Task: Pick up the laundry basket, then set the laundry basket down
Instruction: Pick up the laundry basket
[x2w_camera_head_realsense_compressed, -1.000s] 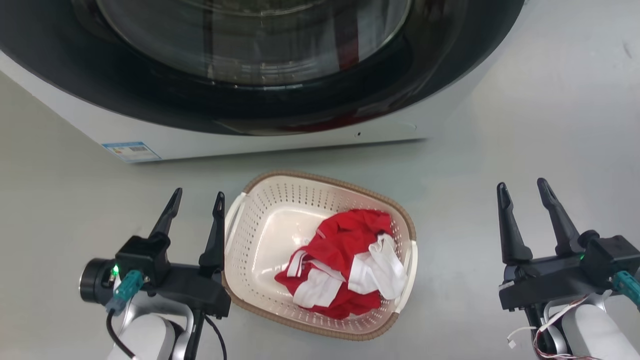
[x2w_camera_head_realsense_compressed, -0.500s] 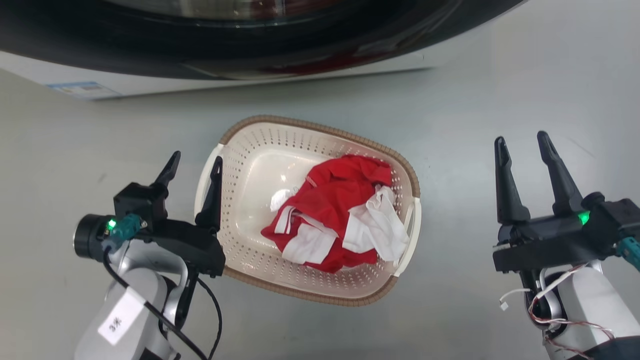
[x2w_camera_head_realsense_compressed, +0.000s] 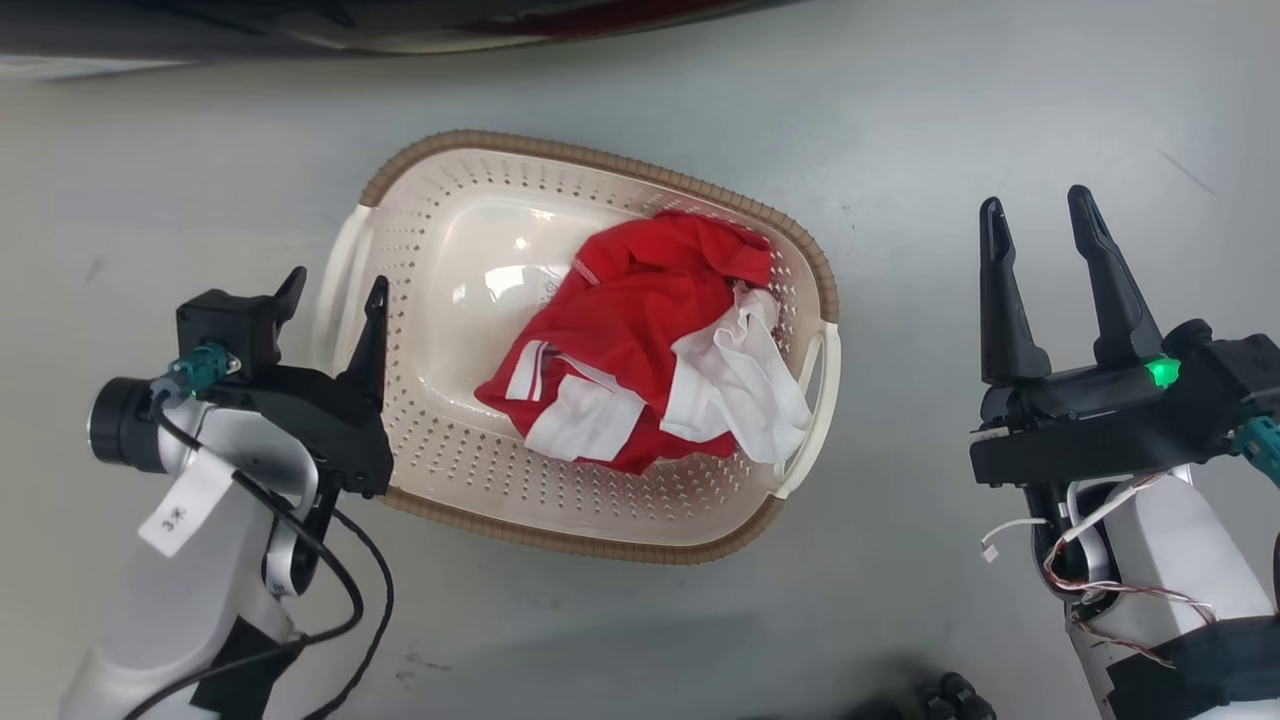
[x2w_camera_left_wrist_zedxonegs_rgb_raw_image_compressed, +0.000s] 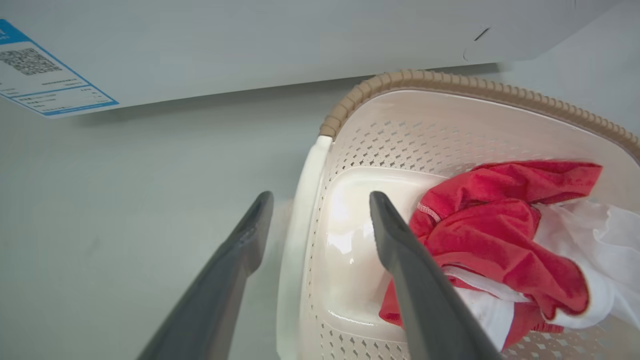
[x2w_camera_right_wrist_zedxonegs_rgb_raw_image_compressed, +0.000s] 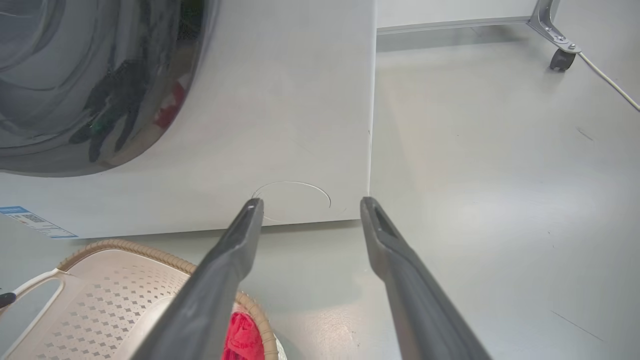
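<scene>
On the grey floor (x2w_camera_head_realsense_compressed: 900, 120), close to the front of the washing machine (x2w_camera_right_wrist_zedxonegs_rgb_raw_image_compressed: 280, 125), you can see the laundry basket (x2w_camera_head_realsense_compressed: 440, 240). It sits flat, with red and white clothes (x2w_camera_head_realsense_compressed: 640, 330) piled toward its right side. Your left claw (x2w_camera_head_realsense_compressed: 336, 288) is open wide at the basket's left side. One finger is inside the basket and the other is outside, so the white loop handle (x2w_camera_left_wrist_zedxonegs_rgb_raw_image_compressed: 300, 210) lies in the gap between them. You cannot tell if either finger touches the handle. Your right claw (x2w_camera_head_realsense_compressed: 1035, 205) is open wide too. It hangs over bare floor, well apart from the basket's right handle (x2w_camera_head_realsense_compressed: 828, 380), with its fingers pointing toward the washing machine.
</scene>
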